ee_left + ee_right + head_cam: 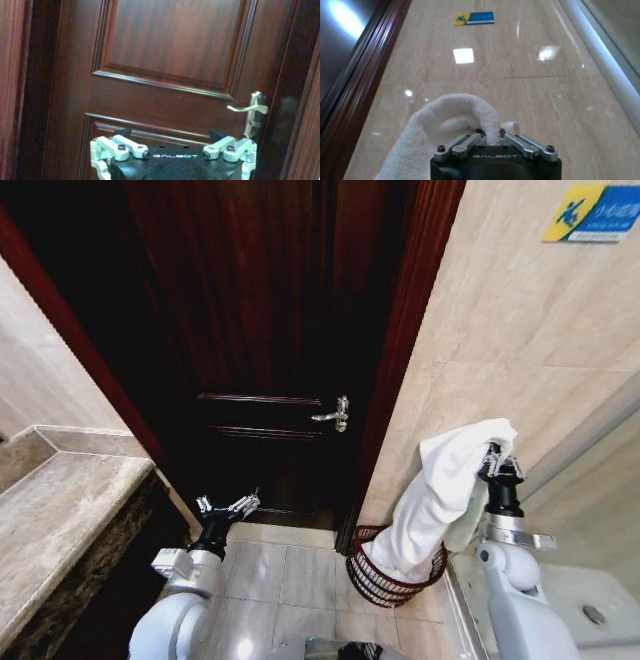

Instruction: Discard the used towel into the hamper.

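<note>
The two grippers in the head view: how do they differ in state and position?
The right gripper is shut on the white terry towel, whose lower end hangs into the dark reddish-brown openwork hamper; the left gripper is open and holds nothing. The right gripper is raised near the beige tiled wall; the left gripper sits lower, facing the dark wooden door. Only the right one points upward.

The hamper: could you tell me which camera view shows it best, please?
The head view: the hamper stands on the floor by the door frame, the towel hanging into it from the right gripper. The wrist views show door and wall instead.
</note>
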Controlling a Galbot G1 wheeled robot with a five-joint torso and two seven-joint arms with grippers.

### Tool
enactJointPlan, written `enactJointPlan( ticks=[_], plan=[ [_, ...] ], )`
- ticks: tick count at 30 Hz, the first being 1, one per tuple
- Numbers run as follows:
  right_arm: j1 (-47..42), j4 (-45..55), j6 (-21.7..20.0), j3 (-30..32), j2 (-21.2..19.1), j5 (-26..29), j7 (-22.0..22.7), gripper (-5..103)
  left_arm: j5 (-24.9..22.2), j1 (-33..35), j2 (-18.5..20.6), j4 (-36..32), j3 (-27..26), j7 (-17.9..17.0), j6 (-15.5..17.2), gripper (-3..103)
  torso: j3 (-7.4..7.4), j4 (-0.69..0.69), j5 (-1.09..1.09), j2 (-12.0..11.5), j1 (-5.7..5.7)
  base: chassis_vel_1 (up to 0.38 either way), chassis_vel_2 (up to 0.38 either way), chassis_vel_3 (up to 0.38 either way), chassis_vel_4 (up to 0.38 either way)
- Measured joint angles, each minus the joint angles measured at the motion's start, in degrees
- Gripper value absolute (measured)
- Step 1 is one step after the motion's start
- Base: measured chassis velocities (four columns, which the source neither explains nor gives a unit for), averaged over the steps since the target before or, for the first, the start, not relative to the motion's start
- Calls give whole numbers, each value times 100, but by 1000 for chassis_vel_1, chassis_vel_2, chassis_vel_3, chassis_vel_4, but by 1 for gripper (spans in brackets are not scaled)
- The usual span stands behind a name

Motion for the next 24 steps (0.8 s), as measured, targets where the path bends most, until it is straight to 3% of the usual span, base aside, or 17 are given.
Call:
enactJointPlan(
  ticks=[8, 17, 24],
  plan=[
    [-54, -77, -74, -99, 180, 77, 36, 7, 0, 0, 0, 0, 0, 0, 0, 100, 0, 0, 0, 0, 0, 0, 0, 0, 0],
    [-188, -118, -330, -186, 235, 579, 39, 7, 0, 0, 0, 0, 0, 0, 0, 100, 0, 0, 0, 0, 0, 0, 0, 0, 0],
    [-372, -173, -360, -245, 311, 499, 174, 7, 0, 0, 0, 0, 0, 0, 0, 100, 0, 0, 0, 0, 0, 0, 0, 0, 0]
  ],
)
